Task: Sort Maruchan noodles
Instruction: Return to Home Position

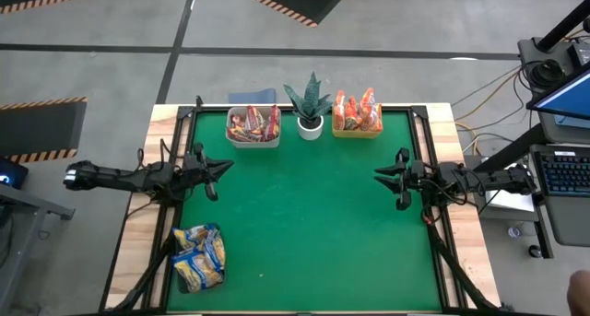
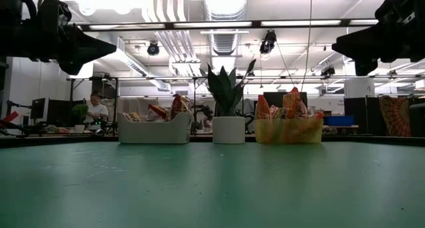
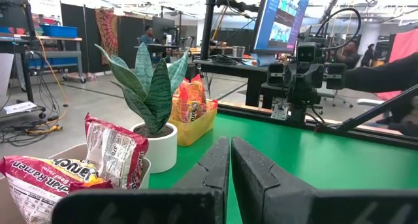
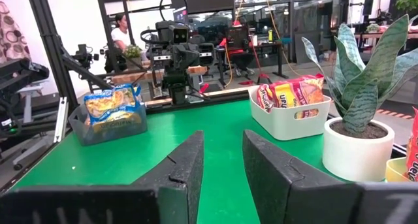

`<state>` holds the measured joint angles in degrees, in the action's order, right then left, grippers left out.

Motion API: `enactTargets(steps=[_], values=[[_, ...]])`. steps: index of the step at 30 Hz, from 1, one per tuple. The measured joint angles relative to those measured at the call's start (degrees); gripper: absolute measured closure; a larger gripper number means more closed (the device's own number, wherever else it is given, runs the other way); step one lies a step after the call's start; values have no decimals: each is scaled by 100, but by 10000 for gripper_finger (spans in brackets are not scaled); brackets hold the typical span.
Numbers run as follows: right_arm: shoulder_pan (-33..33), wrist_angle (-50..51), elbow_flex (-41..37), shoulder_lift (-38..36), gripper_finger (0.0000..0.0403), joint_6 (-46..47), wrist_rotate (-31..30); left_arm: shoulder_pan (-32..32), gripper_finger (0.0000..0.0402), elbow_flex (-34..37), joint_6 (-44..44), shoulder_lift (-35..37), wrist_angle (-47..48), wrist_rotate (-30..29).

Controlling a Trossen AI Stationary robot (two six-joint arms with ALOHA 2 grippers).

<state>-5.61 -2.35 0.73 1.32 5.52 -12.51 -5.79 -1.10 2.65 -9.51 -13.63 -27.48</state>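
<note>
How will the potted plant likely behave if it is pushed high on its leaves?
The potted plant would probably tip rather than slide: its leaves rise well above the small white pot. Pushed low on the pot, it likely slides upright. The leaves look stiff and may bend little.

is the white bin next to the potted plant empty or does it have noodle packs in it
Not empty. The white rectangular plastic bin holds several red-and-white crinkly noodle packets, which poke up above its rim.
</note>
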Motion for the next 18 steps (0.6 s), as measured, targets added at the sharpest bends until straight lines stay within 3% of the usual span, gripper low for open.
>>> enactTargets(steps=[18], values=[[1, 0, 0, 0, 317, -3, 0, 0, 402, 0, 1, 0, 1, 0]])
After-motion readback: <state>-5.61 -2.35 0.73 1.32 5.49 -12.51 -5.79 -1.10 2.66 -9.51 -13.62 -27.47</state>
